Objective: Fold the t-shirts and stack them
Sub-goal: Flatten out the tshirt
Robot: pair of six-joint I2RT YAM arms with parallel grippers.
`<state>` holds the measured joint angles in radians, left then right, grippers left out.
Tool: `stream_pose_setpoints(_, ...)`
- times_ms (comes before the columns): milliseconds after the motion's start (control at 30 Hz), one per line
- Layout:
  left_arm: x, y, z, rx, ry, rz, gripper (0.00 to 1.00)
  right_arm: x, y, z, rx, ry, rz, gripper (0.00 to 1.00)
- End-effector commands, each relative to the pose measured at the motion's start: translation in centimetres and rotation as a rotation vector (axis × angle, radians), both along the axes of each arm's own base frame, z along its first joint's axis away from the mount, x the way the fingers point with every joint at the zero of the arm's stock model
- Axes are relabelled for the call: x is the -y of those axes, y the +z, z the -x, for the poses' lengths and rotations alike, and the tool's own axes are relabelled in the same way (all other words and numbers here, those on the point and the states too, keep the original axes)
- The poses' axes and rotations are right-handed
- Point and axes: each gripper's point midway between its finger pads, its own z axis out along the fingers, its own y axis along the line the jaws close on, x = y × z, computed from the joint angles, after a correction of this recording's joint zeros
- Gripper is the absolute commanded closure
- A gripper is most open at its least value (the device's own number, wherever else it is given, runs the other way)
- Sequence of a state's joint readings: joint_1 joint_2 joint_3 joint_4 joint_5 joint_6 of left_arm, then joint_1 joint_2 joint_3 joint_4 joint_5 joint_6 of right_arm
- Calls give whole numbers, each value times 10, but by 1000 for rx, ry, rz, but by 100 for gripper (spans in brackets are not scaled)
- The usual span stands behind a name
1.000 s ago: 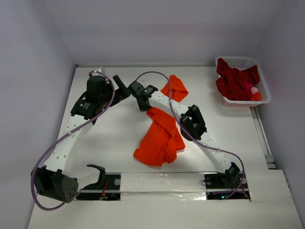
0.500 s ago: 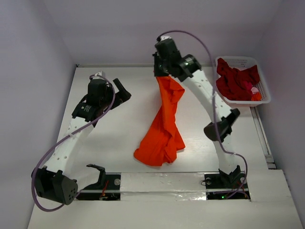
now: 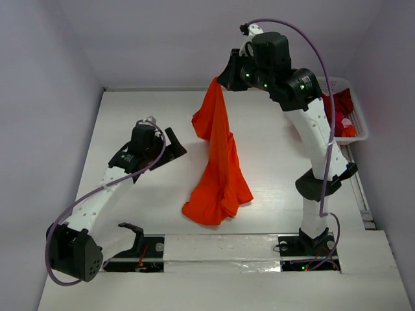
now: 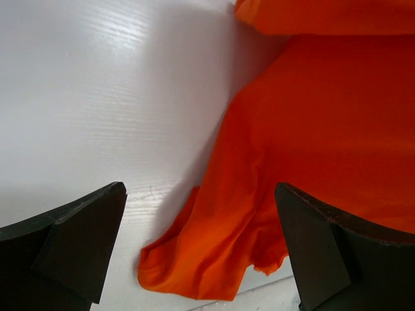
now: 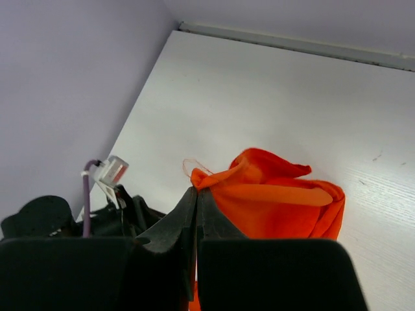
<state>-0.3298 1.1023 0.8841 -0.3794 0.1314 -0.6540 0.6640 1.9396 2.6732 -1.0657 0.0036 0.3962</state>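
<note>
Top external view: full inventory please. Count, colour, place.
table: 1, white, fills the floor of the view
basket: 1, white lattice, far right of the table, partly hidden by the right arm
dark red t-shirts: count unclear, dark red, heaped in the basket
orange t-shirt: 1, bright orange, hanging by its top at centre, lower end bunched on the table
left end effector: 1, black, open, low, left of the orange t-shirt
right end effector: 1, black, shut on the orange t-shirt's top, high over the far side

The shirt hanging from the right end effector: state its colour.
The shirt is plain bright orange, clearest in the top external view.
</note>
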Motion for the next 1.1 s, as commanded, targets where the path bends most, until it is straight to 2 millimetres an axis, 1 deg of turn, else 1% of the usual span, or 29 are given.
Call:
stream_pose_setpoints(0,7,-1,15,13,-58,22,1,15,78,26,154,81,-176,100)
stream_pose_setpoints(33,11,-1,21,13,-81,27,1,22,89,29,177,80,-194,100)
stream_pose_setpoints(67,15,-8,28,-7,-107,30,1,22,95,34,189,95,-208,100)
stream_pose_setpoints(100,15,-11,32,-14,-124,27,1,26,97,33,194,86,-214,100)
stream_pose_setpoints(133,20,-15,38,-29,-158,27,1,27,99,34,197,86,-216,100)
stream_pose_setpoints(167,29,-20,48,-52,-209,36,1,28,98,34,195,83,-214,100)
stream_pose_setpoints(267,43,-30,69,-103,-300,41,1,26,88,30,170,75,-197,100)
stream_pose_setpoints(300,53,-30,81,-111,-350,40,2,26,85,28,163,72,-190,100)
stream_pose_setpoints(367,61,-29,92,-114,-392,38,3,28,82,24,160,63,-181,100)
stream_pose_setpoints(400,71,-28,105,-114,-449,36,4,28,80,23,156,60,-175,100)
stream_pose_setpoints(467,81,-23,113,-106,-490,22,5,28,76,21,151,57,-167,100)
stream_pose_setpoints(500,89,-24,126,-120,-533,-1,6,28,76,21,150,59,-165,100)
stream_pose_setpoints(533,93,-19,127,-104,-542,-10,6,28,76,21,150,59,-165,100)
stream_pose_setpoints(600,100,-15,130,-81,-544,-39,9,28,75,22,148,62,-163,100)
stream_pose_setpoints(633,108,-15,140,-80,-581,-50,9,27,74,21,145,64,-162,100)
stream_pose_setpoints(700,119,-8,144,-70,-592,-55,9,27,73,21,147,64,-153,100)
stream_pose_setpoints(733,127,-13,155,-88,-630,-78,9,27,70,20,144,63,-147,100)
stream_pose_setpoints(767,134,-8,156,-75,-633,-85,9,28,70,20,144,60,-145,100)
stream_pose_setpoints(800,140,-14,161,-95,-640,-103,9,28,70,20,146,60,-139,100)
stream_pose_setpoints(867,150,-12,166,-85,-647,-125,8,29,69,19,148,56,-135,100)
stream_pose_setpoints(900,157,-19,175,-102,-676,-146,8,29,70,19,149,56,-136,100)
stream_pose_setpoints(933,161,-20,179,-115,-677,-142,8,30,71,20,151,57,-136,100)
stream_pose_setpoints(967,162,-22,174,-101,-652,-163,8,30,72,21,154,58,-139,100)
stream_pose_setpoints(1033,165,-26,175,-114,-627,-160,8,30,74,23,158,63,-142,100)
stream_pose_setpoints(1067,163,-29,173,-114,-606,-169,8,32,75,24,161,60,-141,100)
